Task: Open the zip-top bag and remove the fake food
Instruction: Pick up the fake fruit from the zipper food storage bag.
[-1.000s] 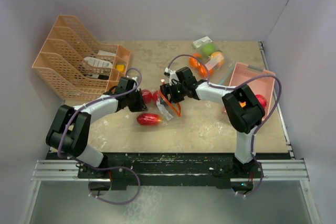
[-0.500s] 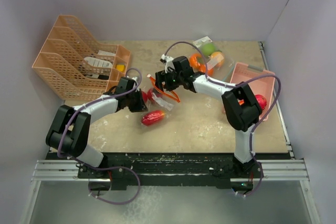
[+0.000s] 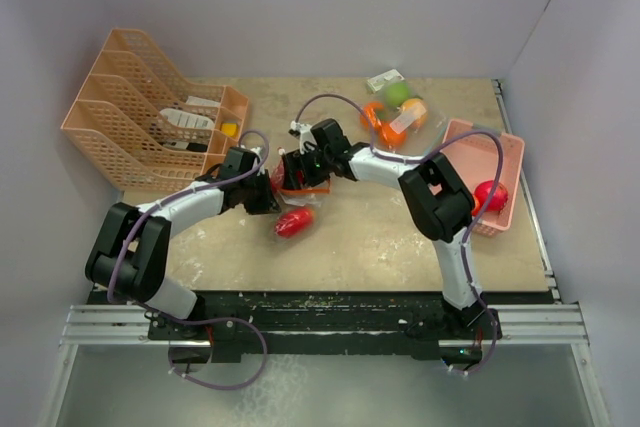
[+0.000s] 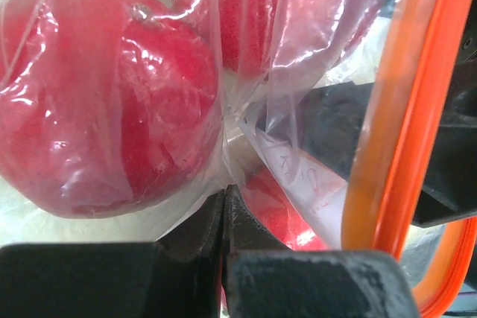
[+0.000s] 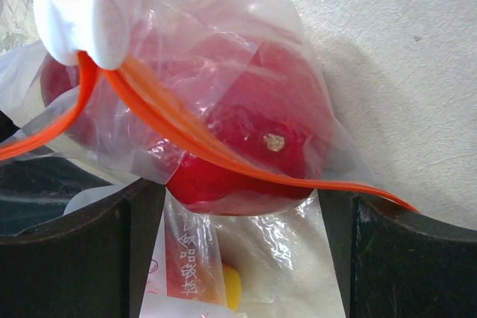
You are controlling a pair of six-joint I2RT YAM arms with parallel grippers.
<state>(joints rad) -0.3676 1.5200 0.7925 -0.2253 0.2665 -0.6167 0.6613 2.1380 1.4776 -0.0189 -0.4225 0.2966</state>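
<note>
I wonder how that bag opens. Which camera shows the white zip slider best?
The right wrist view: the white slider sits large and sharp on the orange zip track. The left wrist view shows only the track; in the top view the slider is too small to tell.

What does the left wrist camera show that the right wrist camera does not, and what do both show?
Only the left wrist view: the left gripper shut, pinching a fold of the clear bag. Only the right wrist view: the white slider on the zip, bare table, and the right gripper open on either side of a red apple. Both: the bag, red apples behind its film, and the orange zip strip.
</note>
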